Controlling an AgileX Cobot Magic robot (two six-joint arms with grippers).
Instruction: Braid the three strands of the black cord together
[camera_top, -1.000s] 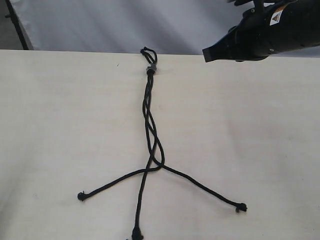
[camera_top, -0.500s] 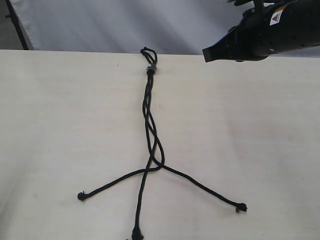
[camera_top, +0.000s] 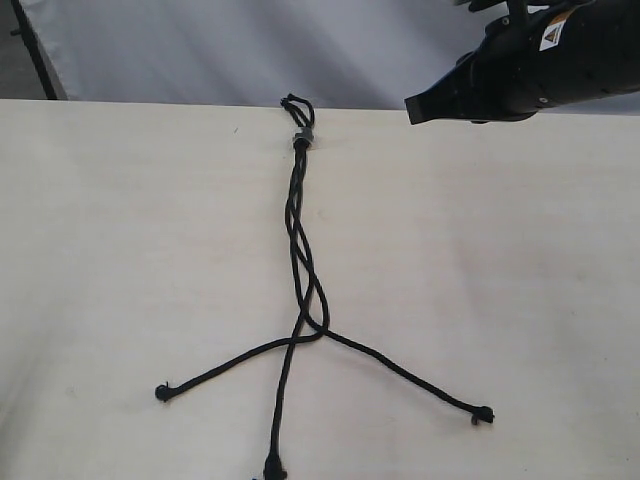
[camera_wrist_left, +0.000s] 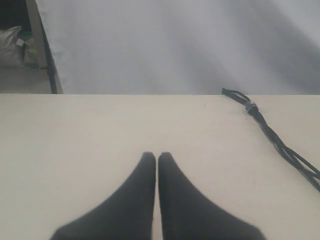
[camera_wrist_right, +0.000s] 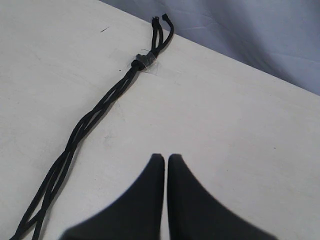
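Note:
The black cord (camera_top: 298, 230) lies along the middle of the pale table (camera_top: 110, 250), its loop (camera_top: 294, 103) and grey band (camera_top: 303, 137) at the far edge. The upper part is loosely twisted. Lower down, the three strands fan out: one to the left knot (camera_top: 162, 392), one to the near knot (camera_top: 272, 465), one to the right knot (camera_top: 483, 415). My right gripper (camera_top: 412, 109) hovers at the far right, shut and empty (camera_wrist_right: 165, 157), to the side of the band (camera_wrist_right: 142, 61). My left gripper (camera_wrist_left: 157, 156) is shut and empty, away from the cord (camera_wrist_left: 272, 135).
A grey cloth backdrop (camera_top: 200, 50) hangs behind the table's far edge. A dark frame post (camera_top: 35, 50) stands at the far left. A pale bundle (camera_wrist_left: 10, 45) sits beyond that post in the left wrist view.

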